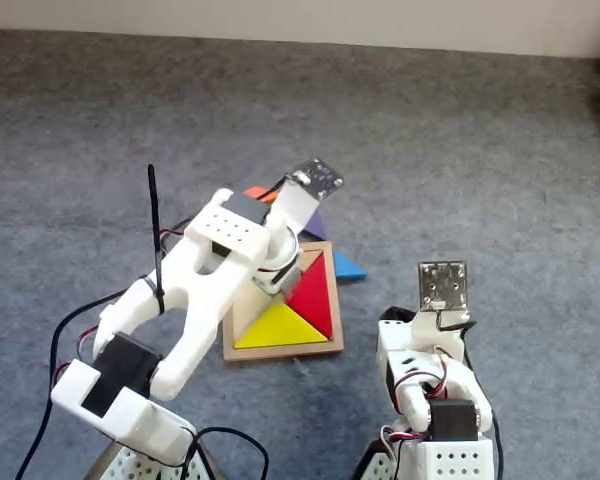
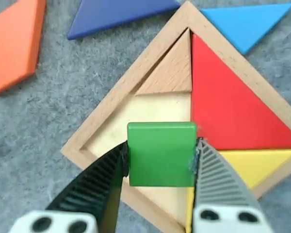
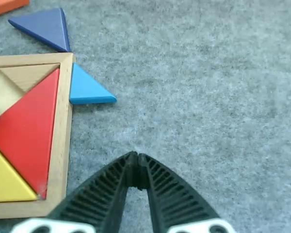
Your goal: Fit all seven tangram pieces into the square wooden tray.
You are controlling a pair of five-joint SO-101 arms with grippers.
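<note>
green square is clamped between the left gripper fingers, over the bare part of the wooden tray, one edge close to the red triangle; can't tell if it sits flat on the tray floor. red triangle, yellow triangle and plain wood triangle lie inside the tray. light blue triangle lies on the carpet right against the tray's rim. dark blue triangle and orange parallelogram lie nearby, outside the tray. right gripper fingers are pressed together, holding nothing, over grey carpet beside the tray.
</note>
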